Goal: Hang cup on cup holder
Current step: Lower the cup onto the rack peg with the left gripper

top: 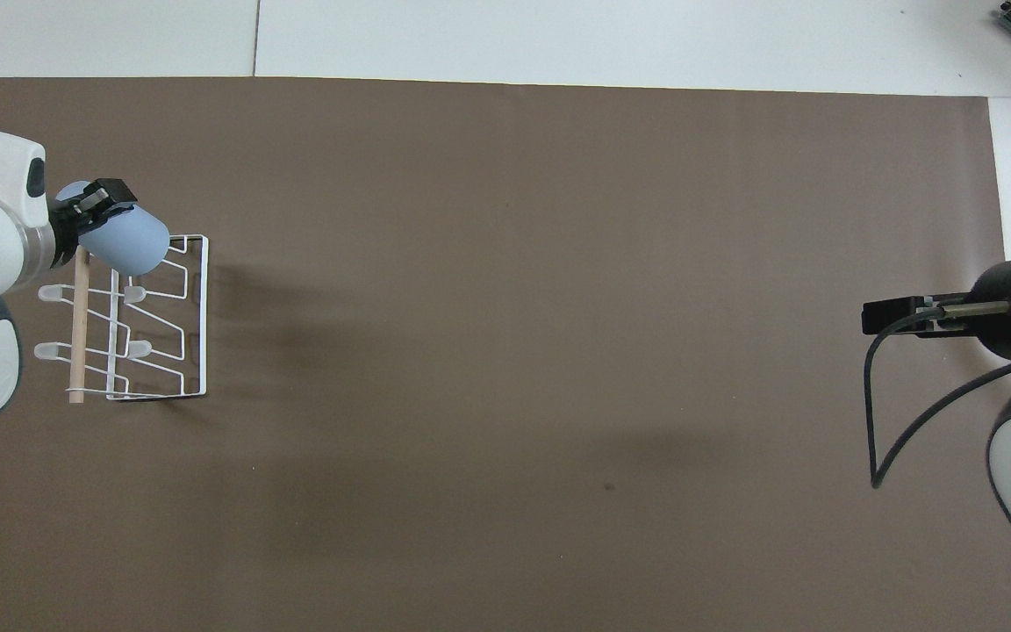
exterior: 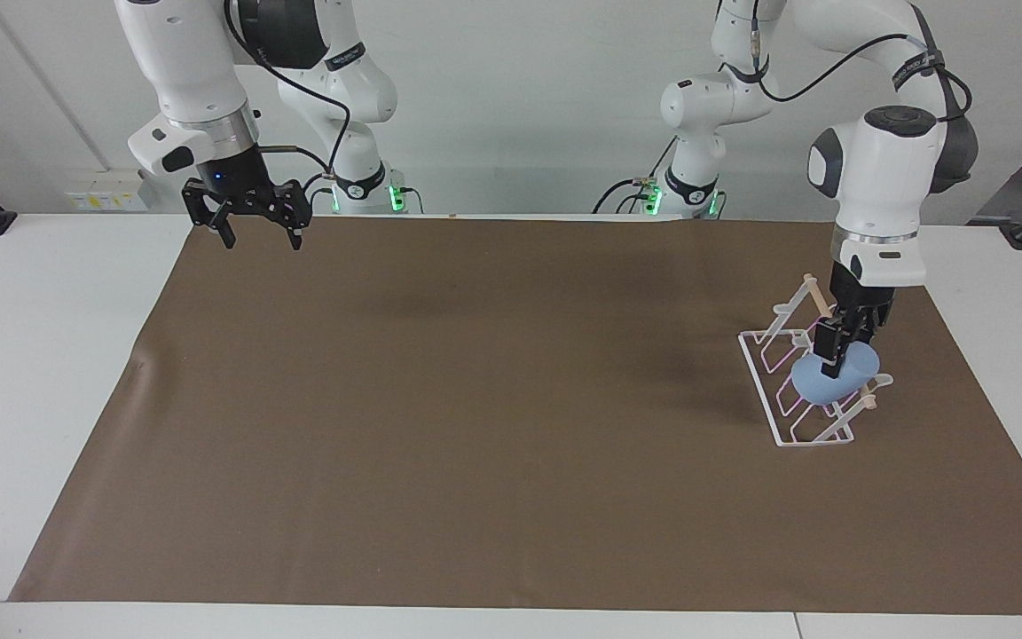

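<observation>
I have the left gripper [exterior: 835, 355] clamped around the body of the smooth light-blue cup [exterior: 826, 380], tilted over the white wire cup holder [exterior: 782, 404] at the left arm's end of the table. It seems to touch a prong; the overhead view shows the wooden dowel [top: 78, 333] clearly. The right gripper [exterior: 255, 235] waits, jaws wide, holding nothing.

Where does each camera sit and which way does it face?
Facing view: high across the table, looking at the robots; both arms show whole, the left gripper shut on the cup over the cup holder, the right gripper waiting with jaws open above the brown mat.
Overhead view: high above the robots' end, looking steeply down; only wrists and grippers show.
Shared: cup, cup holder, mat, half a turn apart.
</observation>
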